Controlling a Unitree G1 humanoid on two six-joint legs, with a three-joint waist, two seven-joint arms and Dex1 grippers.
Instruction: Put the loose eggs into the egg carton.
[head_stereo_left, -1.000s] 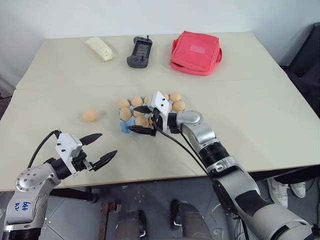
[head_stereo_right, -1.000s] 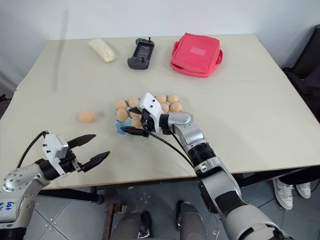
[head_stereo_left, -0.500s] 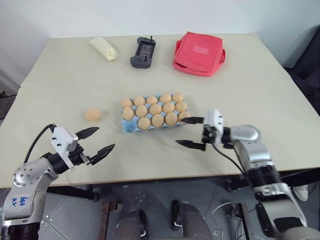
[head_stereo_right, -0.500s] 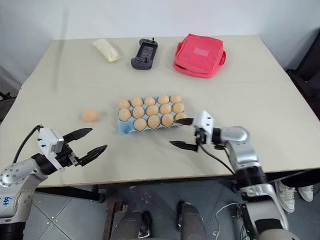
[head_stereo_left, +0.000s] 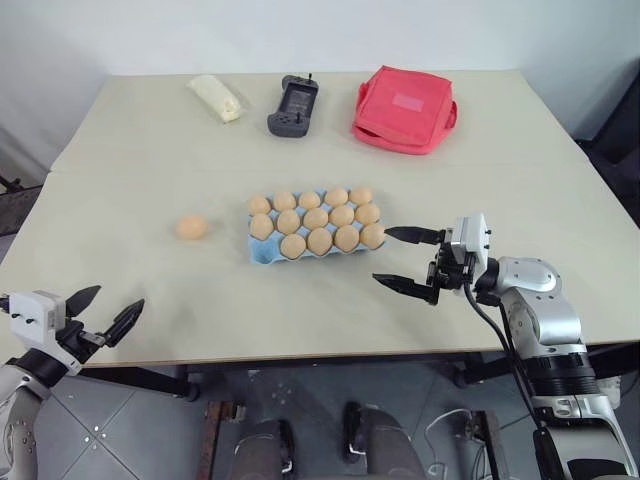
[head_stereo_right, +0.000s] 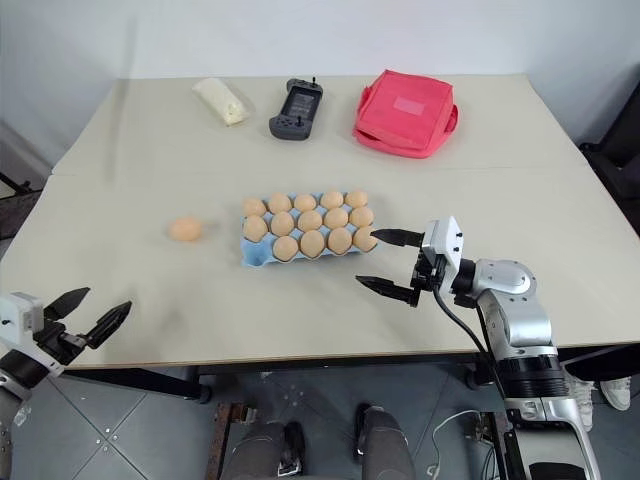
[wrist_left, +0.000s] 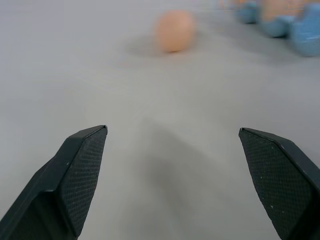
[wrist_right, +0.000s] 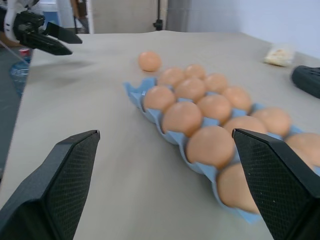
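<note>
We are seeing the egg carton (head_stereo_left: 305, 232) sitting near the middle of the counter (head_stereo_left: 520, 190), its light blue cups filled with tan eggs in three rows, while one cup at its near left corner (head_stereo_left: 262, 254) is showing bare blue. One loose egg (head_stereo_left: 191, 227) is lying on the counter to the left of the carton, apart from it and touching nothing else.

To the right of the carton our right tool (head_stereo_left: 404, 259) is hovering above the counter, pointing left toward the carton's right end, its two black fingers spread wide and gripping nothing. One fingertip is reaching close to the egg at the carton's near right corner; we cannot tell whether it is touching it. In the right wrist view the carton (wrist_right: 150, 107) is lying between those spread fingers with the loose egg (wrist_right: 149, 61) beyond it.

Our left tool (head_stereo_left: 103, 309) is hanging at the near left edge of the counter, well away from the loose egg, its fingers parted and empty. In the left wrist view the loose egg (wrist_left: 174, 31) is lying ahead between the open fingers.

Along the far side of the counter, from left to right, a pale wrapped packet (head_stereo_left: 217, 97), a dark handheld controller (head_stereo_left: 293, 105) and a red pouch (head_stereo_left: 404, 107) are lying well apart from the carton.
</note>
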